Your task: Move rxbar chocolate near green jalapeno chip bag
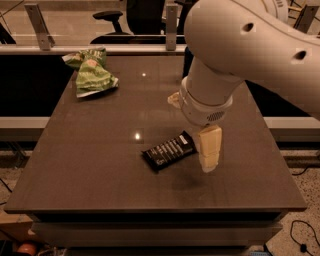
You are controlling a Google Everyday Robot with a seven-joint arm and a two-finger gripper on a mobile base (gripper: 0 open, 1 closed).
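The rxbar chocolate (169, 150), a flat black wrapper with white lettering, lies at an angle near the middle of the dark table (100, 165). My gripper (209, 156) hangs just right of the bar's right end, close above the tabletop, and holds nothing that I can see. The green jalapeno chip bag (91, 74), crumpled and light green, lies at the table's far left corner, well away from the bar. My large white arm (240, 50) fills the upper right of the view.
Black office chairs (130, 15) and a metal rail (90, 48) stand behind the table's far edge. The table's right edge (280, 150) is some way from my gripper. Cables lie on the floor at lower right (300, 235).
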